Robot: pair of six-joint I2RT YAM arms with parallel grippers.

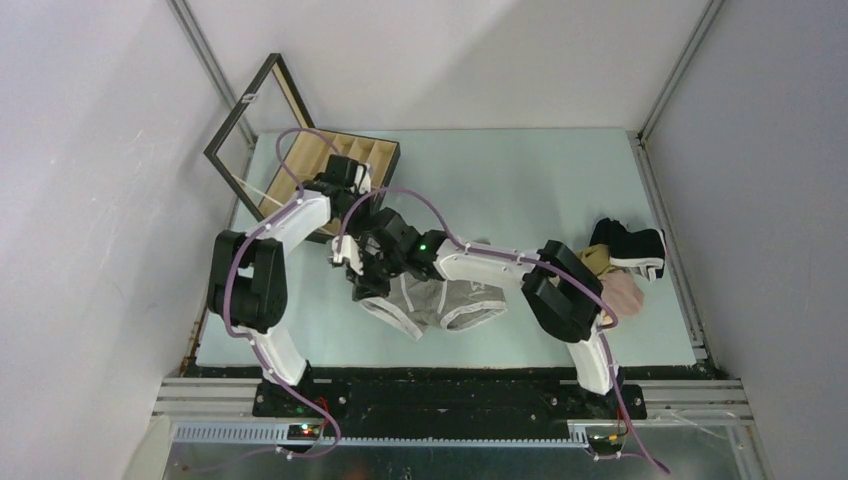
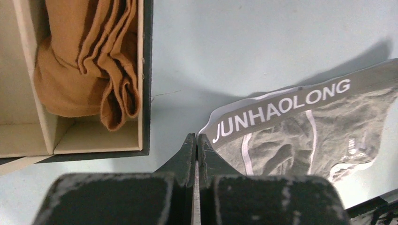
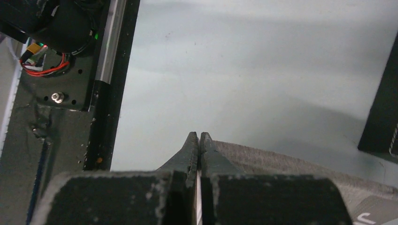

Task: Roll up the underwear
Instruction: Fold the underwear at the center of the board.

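Both the left pincer (image 2: pixel 196 138) and right pincer (image 3: pixel 199 136) are closed tight by the edge of the grey underwear (image 1: pixel 436 305), laid flat on the counter (image 1: pixel 520 180); a hold on cloth cannot be told. Rust-brown underwear (image 2: pixel 84 61) is lodged in the box (image 2: pixel 147 70).

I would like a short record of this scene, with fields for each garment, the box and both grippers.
brown underwear: bundled inside a compartment of the wooden box
grey underwear: spread on the table, waistband reads JUNHAOLONG
pile of underwear: black, beige and pink, heaped at the table's right edge
left gripper: shut, at the grey cloth's edge
right gripper: shut, at the grey cloth's edge
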